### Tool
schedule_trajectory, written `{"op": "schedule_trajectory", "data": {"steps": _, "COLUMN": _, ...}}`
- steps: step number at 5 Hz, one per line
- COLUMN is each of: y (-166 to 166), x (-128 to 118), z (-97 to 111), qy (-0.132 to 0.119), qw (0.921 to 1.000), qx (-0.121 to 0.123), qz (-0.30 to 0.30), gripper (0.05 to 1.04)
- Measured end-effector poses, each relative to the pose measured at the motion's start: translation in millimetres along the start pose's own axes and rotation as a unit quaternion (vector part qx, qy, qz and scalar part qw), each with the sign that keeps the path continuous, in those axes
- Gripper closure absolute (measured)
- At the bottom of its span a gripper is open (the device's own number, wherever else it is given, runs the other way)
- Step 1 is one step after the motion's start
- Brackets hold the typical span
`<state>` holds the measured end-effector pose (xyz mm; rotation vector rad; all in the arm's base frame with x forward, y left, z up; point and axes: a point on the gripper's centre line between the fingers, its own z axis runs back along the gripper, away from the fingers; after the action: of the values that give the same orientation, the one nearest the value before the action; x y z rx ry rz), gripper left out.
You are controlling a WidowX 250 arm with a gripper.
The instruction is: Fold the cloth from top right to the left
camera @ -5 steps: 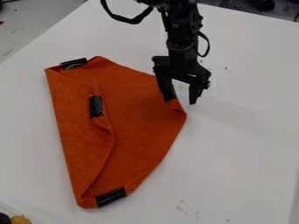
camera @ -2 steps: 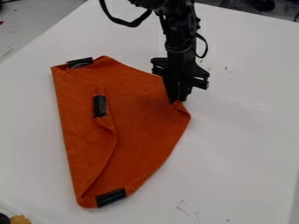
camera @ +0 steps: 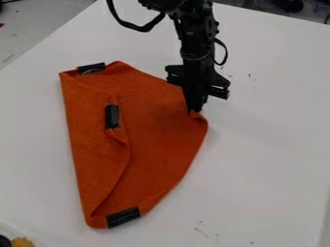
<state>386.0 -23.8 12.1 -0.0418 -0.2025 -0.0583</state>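
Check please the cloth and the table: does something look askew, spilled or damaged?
The cloth looks a bit askew: its left flap has a wavy edge, puckered below the middle black strip. The table has small dark marks, some right of the hand. I see no spill or tear.

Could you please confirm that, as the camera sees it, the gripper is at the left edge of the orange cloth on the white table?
Not quite: the camera view shows the gripper at the right edge of the orange cloth, not the left. The cloth is indeed on the white table.
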Motion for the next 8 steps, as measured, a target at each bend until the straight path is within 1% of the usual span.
{"op": "schedule_trajectory", "data": {"steps": 1, "y": 8, "x": -5, "z": 27, "qy": -0.015, "qw": 0.9988, "qx": 0.029, "qz": 0.037, "gripper": 1.027}}
{"op": "schedule_trajectory", "data": {"steps": 2, "y": 33, "x": -15, "z": 61, "qy": -0.067, "qw": 0.9912, "qx": 0.048, "qz": 0.103, "gripper": 1.027}}
{"op": "schedule_trajectory", "data": {"steps": 3, "y": 79, "x": -44, "z": 63, "qy": -0.089, "qw": 0.9767, "qx": 0.049, "qz": 0.189, "gripper": 1.028}}
{"op": "schedule_trajectory", "data": {"steps": 4, "y": 115, "x": -67, "z": 55, "qy": -0.100, "qw": 0.9631, "qx": 0.038, "qz": 0.247, "gripper": 1.029}}
{"op": "schedule_trajectory", "data": {"steps": 5, "y": 143, "x": -79, "z": 51, "qy": -0.114, "qw": 0.9537, "qx": 0.031, "qz": 0.277, "gripper": 1.029}}
{"op": "schedule_trajectory", "data": {"steps": 6, "y": 152, "x": -91, "z": 42, "qy": -0.111, "qw": 0.9485, "qx": 0.022, "qz": 0.296, "gripper": 1.029}}
{"op": "schedule_trajectory", "data": {"steps": 7, "y": 153, "x": -93, "z": 41, "qy": -0.118, "qw": 0.9490, "qx": 0.023, "qz": 0.292, "gripper": 1.007}}
{"op": "schedule_trajectory", "data": {"steps": 8, "y": 159, "x": -97, "z": 39, "qy": -0.115, "qw": 0.9606, "qx": 0.051, "qz": 0.248, "gripper": 0.857}}
